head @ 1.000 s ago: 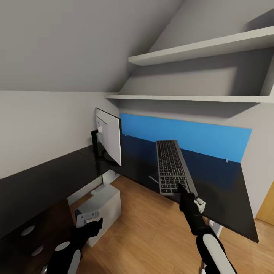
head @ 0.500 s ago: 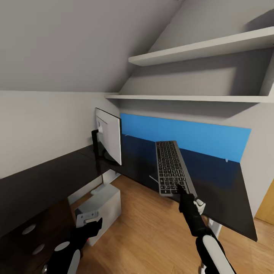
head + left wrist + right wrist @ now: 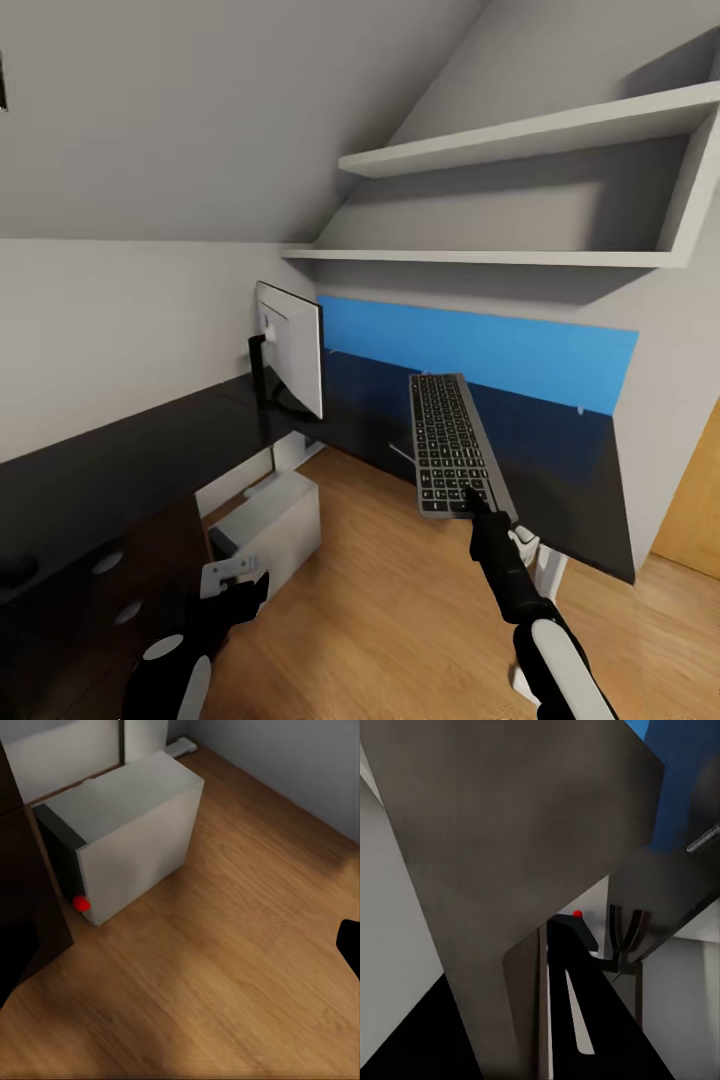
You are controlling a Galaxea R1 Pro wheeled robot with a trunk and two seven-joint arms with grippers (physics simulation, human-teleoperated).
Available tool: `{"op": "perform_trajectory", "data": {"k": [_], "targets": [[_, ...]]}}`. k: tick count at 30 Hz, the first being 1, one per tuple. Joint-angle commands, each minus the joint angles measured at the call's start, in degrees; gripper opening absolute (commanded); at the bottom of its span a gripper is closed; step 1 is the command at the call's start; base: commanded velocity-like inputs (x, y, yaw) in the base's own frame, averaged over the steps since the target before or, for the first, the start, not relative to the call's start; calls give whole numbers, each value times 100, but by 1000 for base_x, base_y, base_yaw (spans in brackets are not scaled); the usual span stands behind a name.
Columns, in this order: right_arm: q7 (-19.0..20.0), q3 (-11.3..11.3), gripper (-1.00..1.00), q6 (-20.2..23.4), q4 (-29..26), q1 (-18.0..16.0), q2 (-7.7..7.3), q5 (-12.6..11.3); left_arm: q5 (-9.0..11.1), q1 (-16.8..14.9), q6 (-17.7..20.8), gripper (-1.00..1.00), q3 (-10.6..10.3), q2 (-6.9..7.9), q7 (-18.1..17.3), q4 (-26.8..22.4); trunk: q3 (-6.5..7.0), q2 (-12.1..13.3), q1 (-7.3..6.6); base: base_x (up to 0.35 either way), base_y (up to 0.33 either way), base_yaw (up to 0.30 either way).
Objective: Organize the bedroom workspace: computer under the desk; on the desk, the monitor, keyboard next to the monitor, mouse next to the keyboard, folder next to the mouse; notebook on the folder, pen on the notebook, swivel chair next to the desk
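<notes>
- Fingers of the right gripper point(image 3: 478, 503) pinch the near short end of the keyboard point(image 3: 452, 443), holding it lifted and tilted above the desk point(image 3: 560, 480), keys up, its far end reaching toward the blue back panel point(image 3: 480, 350).
- Left gripper point(image 3: 235, 590) hangs low over the wood floor point(image 3: 390, 610); whether its fingers are apart or together I cannot tell.
- Computer point(image 3: 124, 832) stands on the floor beside the desk's dark drawers point(image 3: 110, 590), red button point(image 3: 81, 902) on its front.
- Monitor point(image 3: 290, 348) stands on the desk in the corner, pale back toward the camera, left of the keyboard and apart from it.
- Mouse point(image 3: 15, 568), small and dark, seems to lie at the desk's near left edge.
- Two pale shelves point(image 3: 520, 195) run above the desk.
</notes>
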Motion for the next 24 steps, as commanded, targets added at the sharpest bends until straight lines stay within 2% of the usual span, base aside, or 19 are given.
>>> {"op": "perform_trajectory", "data": {"k": [1, 24], "targets": [[37, 0, -100, 4, 2, -3, 0, -68, 44, -4, 27, 100, 2, -3, 32, -7, -6, -3, -1, -48, 0, 0], [2, -21, -100, -12, 2, -4, -8, -57, 52, -4, 27, 100, 2, -3, 32, -7, -6, -3, -1, -179, 0, 0]]}}
